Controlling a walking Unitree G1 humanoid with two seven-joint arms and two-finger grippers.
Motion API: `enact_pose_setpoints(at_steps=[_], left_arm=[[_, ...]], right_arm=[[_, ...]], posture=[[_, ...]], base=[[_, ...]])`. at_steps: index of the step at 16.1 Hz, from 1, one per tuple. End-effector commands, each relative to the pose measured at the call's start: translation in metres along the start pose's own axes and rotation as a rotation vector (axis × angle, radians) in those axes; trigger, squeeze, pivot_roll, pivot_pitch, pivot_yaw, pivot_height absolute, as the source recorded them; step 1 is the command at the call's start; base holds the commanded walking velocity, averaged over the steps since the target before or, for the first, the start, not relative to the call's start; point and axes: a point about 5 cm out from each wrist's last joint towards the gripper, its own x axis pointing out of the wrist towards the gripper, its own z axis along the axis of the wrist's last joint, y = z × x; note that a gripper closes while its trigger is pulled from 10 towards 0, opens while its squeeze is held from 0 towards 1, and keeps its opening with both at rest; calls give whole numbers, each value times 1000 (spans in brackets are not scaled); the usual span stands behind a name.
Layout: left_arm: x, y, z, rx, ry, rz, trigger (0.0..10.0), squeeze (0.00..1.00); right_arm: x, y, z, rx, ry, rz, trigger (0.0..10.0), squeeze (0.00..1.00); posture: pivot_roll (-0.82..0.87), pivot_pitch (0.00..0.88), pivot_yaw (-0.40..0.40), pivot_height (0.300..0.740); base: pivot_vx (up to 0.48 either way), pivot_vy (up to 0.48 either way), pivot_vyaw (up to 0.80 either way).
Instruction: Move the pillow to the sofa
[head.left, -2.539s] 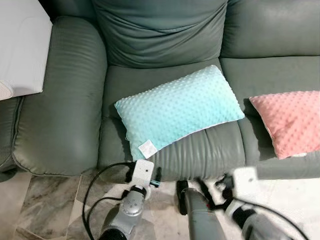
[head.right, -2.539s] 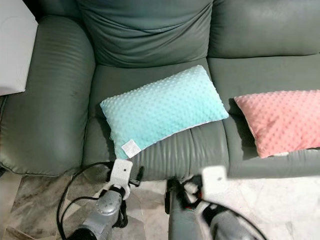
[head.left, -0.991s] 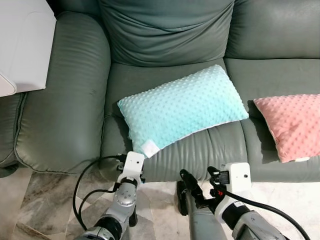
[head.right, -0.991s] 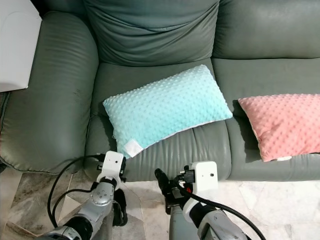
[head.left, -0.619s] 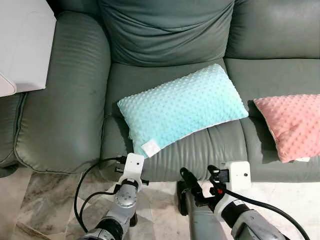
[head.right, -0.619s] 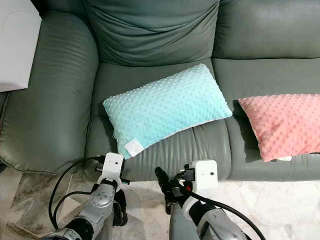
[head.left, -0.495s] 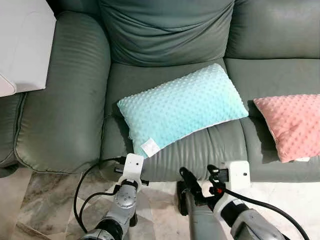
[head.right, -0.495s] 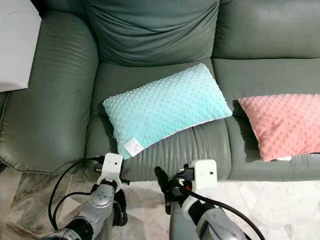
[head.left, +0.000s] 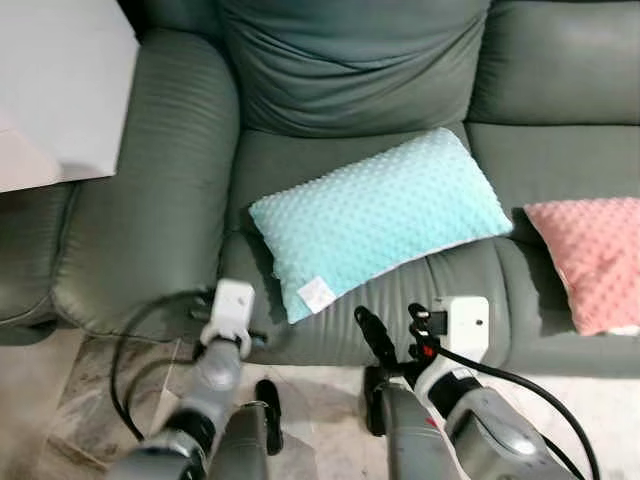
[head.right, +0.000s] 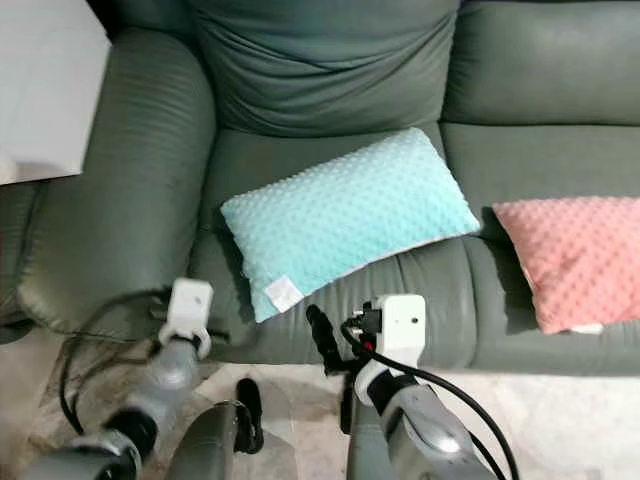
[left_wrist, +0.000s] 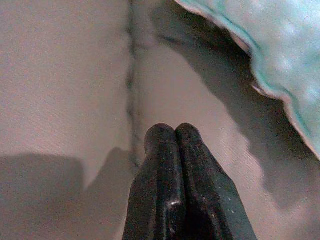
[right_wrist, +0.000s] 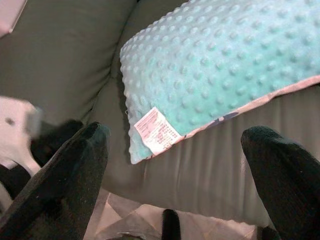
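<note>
Teal pillow on sofa, likely placed; left gripper fingers pressed together, right gripper fingers spread at 6 o'clock.

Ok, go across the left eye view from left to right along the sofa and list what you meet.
White box at the left edge → sofa armrest → teal pillow on the seat → pink pillow at the right edge.
</note>
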Motion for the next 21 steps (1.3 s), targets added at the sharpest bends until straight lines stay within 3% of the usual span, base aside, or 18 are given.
enact_pose_setpoints(at_steps=[1,2,3,4,5,11,14,21], left_arm=[[-9,3,-22,2,85,-4,0,0],[-6,7,-21,27,100,-14,0,0],[-4,9,-17,-17,91,-48,10000,0],[-3,11,-14,-47,75,-55,10000,357],[-2,13,-12,-78,57,-66,10000,1000],[-15,28,-17,-210,-21,-165,10000,1000],[-19,30,-13,-275,-56,-177,10000,1000],[-24,31,-12,-331,-32,-222,10000,1000]], right_arm=[[-1,-2,-9,8,29,-25,10000,0],[4,-5,-9,2,18,-47,10000,0],[8,-11,-10,-17,16,-77,10000,0],[11,-17,-11,-36,14,-107,10000,0],[14,-23,-12,-50,11,-136,10000,0],[35,-54,-12,-108,-16,-220,10000,0],[43,-61,-10,-143,-33,-231,10000,0],[55,-83,6,-211,-87,-273,10000,0]], posture=[[-260,360,110,740],[-249,345,117,740],[-230,327,123,740],[-217,313,127,740],[-207,292,131,740],[-162,161,138,740],[-165,97,127,740],[-182,0,99,740]], base=[[0,0,0],[0,0,0],[0,0,0],[0,0,0],[0,0,0],[0,0,0],[0,0,0],[0,0,0]])
